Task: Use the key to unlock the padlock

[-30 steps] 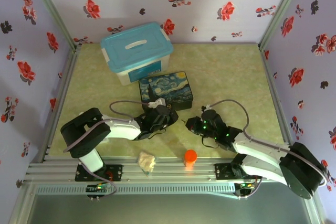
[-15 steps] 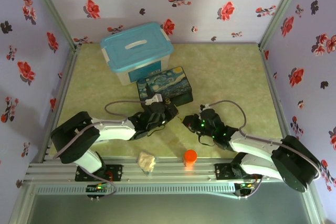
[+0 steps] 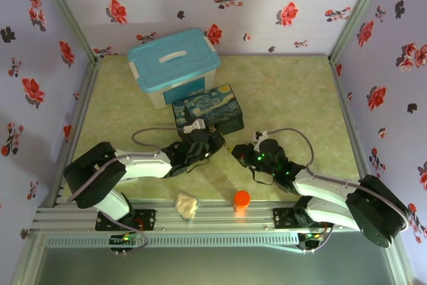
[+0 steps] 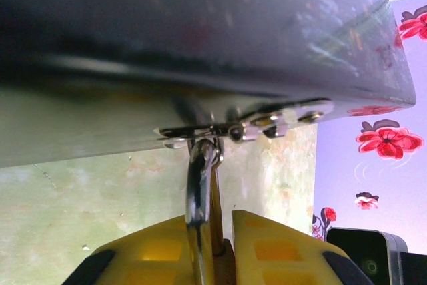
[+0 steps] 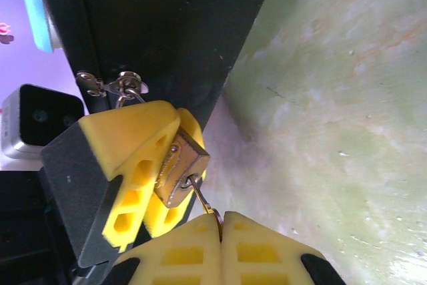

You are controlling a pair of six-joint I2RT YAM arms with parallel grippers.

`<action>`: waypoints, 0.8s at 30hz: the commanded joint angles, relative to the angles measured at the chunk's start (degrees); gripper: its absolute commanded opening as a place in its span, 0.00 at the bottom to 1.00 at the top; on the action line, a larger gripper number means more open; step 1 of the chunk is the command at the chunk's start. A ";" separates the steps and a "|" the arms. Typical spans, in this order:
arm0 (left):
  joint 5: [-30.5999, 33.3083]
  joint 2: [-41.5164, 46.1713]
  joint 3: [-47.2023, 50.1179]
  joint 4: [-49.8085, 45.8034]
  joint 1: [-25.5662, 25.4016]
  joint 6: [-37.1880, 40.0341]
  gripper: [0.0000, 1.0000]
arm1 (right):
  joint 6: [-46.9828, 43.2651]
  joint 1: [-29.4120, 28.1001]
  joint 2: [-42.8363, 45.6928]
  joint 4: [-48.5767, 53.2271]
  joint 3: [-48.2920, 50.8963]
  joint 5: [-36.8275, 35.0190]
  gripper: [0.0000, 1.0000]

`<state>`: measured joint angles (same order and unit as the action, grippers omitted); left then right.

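Note:
The padlock (image 5: 179,173), a small brass body, sits pinched between the yellow fingers (image 5: 131,139) of my left gripper (image 4: 217,238), which is shut on it. Its silver shackle (image 4: 199,179) runs up through the hasp (image 4: 230,129) on the front of the dark starry tin box (image 3: 207,108). My right gripper (image 5: 221,221) is shut on the thin key (image 5: 203,198), whose tip sits in the keyhole on the padlock's underside. From above, the left gripper (image 3: 212,139) and right gripper (image 3: 237,151) meet nose to nose in front of the tin box.
A plastic box with a blue lid (image 3: 175,65) stands behind the tin box. An orange round cap (image 3: 241,198) and a crumpled pale wad (image 3: 187,205) lie near the front rail. Flowered walls enclose the green table (image 3: 293,98).
Both grippers have closed in on each other in front of the tin box. The tin box has shifted slightly left and back.

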<state>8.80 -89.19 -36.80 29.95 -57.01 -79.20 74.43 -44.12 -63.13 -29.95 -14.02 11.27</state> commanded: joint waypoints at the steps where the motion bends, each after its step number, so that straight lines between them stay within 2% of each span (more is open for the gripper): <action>1: 0.84 2.09 -1.39 3.01 0.77 -0.48 0.03 | 2.34 0.44 -1.74 -6.45 0.90 1.11 0.00; 6: 1.30 2.53 -0.53 3.93 1.35 -1.33 0.03 | 4.09 0.61 -2.54 -9.93 2.12 -0.47 0.00; 24: -1.59 1.77 -0.72 8.45 1.38 -2.91 0.00 | 7.96 2.10 -13.98 -29.66 1.62 1.92 0.00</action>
<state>9.50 -88.95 -36.77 31.75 -54.87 -80.93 81.08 -42.59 -75.96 -51.94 -12.25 12.43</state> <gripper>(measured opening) 0.143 0.042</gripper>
